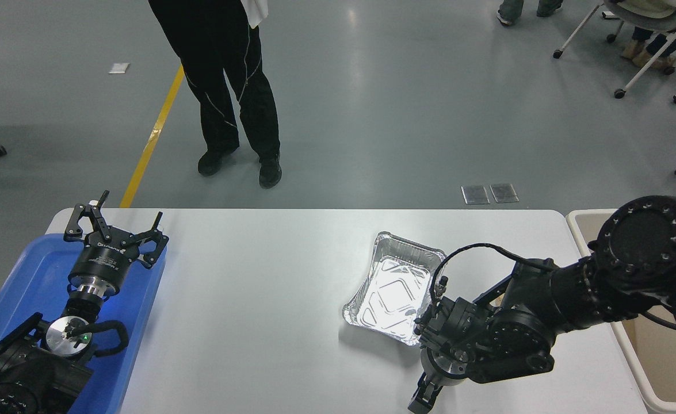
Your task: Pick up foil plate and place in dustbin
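Foil plate (392, 287) on table | right end effector (427, 394) just beside, nearer

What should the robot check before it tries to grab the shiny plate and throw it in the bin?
1. Foil plate within reach, lying flat on the table: ok.
2. Nothing on or in the plate: ok.
3. Right gripper lined up with the plate's rim: not ok; it points down at the table's near edge, beside the plate's near corner.
4. Right gripper open for the grasp: cannot tell; the wrist hides its fingers.
5. Dustbin open at the table's right end: ok, though the arm covers part of it.
6. Left gripper out of the way over the blue tray: ok.
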`<action>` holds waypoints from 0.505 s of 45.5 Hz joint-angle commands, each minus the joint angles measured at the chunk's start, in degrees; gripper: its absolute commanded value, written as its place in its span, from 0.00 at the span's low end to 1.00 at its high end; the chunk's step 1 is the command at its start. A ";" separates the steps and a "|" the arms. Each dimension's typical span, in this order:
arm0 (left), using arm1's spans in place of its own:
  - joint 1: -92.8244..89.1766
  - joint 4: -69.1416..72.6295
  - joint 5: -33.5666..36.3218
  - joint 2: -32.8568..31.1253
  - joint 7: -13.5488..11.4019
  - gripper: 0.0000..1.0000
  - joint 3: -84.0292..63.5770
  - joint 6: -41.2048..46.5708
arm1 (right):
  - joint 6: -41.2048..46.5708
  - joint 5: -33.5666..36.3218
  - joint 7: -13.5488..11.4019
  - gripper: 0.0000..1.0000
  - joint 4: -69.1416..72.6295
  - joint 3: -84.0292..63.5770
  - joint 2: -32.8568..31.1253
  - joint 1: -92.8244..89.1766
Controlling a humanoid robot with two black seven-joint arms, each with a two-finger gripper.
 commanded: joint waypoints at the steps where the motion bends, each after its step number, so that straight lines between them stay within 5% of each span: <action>1: 0.00 0.00 0.00 0.00 0.00 0.99 0.08 0.00 | -0.12 0.64 0.00 1.00 -0.13 0.29 0.00 -0.07; 23: 0.00 0.00 0.00 0.00 0.00 0.99 0.16 0.00 | -0.12 2.76 0.00 1.00 -0.04 0.37 0.00 1.43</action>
